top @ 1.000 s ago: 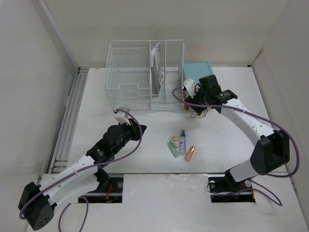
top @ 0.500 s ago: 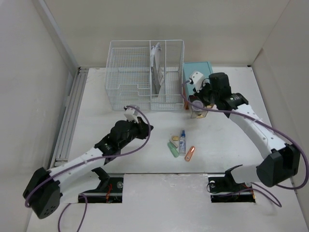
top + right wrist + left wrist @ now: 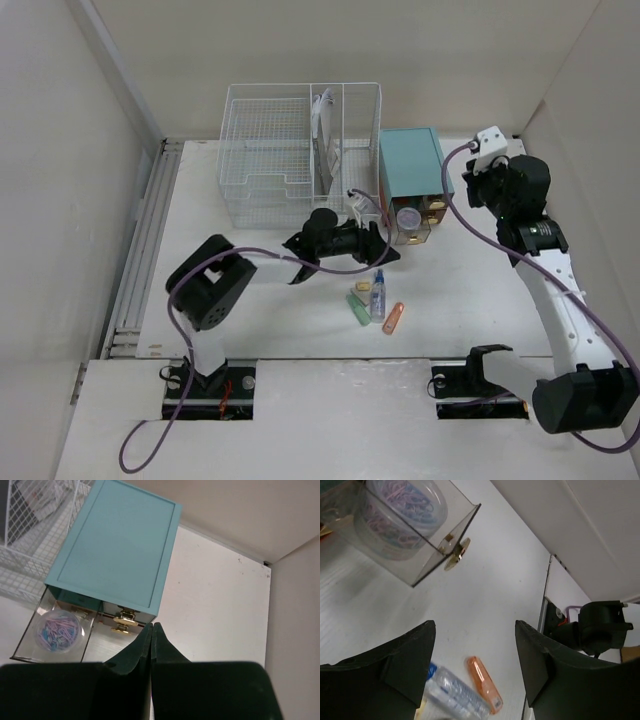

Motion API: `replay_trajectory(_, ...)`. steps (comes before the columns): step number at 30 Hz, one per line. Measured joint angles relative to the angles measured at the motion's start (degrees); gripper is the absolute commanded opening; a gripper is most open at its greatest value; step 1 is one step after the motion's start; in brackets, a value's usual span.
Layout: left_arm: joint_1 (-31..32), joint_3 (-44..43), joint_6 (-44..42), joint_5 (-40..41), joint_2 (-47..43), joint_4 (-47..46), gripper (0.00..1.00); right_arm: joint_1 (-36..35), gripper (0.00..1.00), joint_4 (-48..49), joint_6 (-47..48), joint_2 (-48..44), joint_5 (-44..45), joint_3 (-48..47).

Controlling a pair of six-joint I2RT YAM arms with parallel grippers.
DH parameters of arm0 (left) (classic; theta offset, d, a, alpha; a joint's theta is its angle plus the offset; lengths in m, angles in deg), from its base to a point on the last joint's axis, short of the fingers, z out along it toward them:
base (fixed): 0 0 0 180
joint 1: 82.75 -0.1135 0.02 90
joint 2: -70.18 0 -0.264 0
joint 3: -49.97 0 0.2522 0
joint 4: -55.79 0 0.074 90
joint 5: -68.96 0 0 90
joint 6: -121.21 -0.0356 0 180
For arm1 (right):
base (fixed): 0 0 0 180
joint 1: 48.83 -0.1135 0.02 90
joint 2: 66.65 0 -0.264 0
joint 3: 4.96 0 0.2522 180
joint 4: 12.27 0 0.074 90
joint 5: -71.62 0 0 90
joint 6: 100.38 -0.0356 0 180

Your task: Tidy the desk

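Note:
The white desk (image 3: 470, 300) holds a teal drawer cabinet (image 3: 410, 164) whose clear drawer (image 3: 412, 228) stands pulled out, a tub of coloured paper clips (image 3: 408, 217) inside it. My left gripper (image 3: 386, 256) hovers open just in front of that drawer, above a clear blue-capped bottle (image 3: 454, 696) and an orange capped piece (image 3: 483, 683); nothing is between its fingers (image 3: 407, 662). My right gripper (image 3: 151, 629) is shut and empty, raised to the right of the cabinet (image 3: 120, 545), apart from the gold knobs (image 3: 123, 622).
A white wire basket (image 3: 300, 155) with upright papers stands behind the left arm. A green marker (image 3: 357, 311) and a small yellow piece (image 3: 363, 287) lie beside the bottle (image 3: 378, 294) and the orange piece (image 3: 393, 318). A metal rail (image 3: 140, 250) runs along the left edge.
The left arm swung from the desk's left to the middle and its gripper opened. The right gripper drew back from the drawer, up and to the right, and shut.

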Motion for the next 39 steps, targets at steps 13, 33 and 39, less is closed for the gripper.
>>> replay_trajectory(13, 1.27, -15.02, 6.47, -4.57, 19.21, -4.31, 0.59, 1.25, 0.00, 0.94, -4.59, -0.79, -5.42, 1.81)
replay_trajectory(33, -0.66, -25.22, 7.06, 11.80, 22.67, 3.67, 0.59, 3.39, 0.28, 1.01, -10.16, 1.29, -11.52, 4.28)
replay_trajectory(39, -2.08, -27.45, 8.28, 12.17, 24.13, 4.81, 0.59, 5.86, 0.37, 1.27, -15.72, 3.08, -16.20, 9.99)
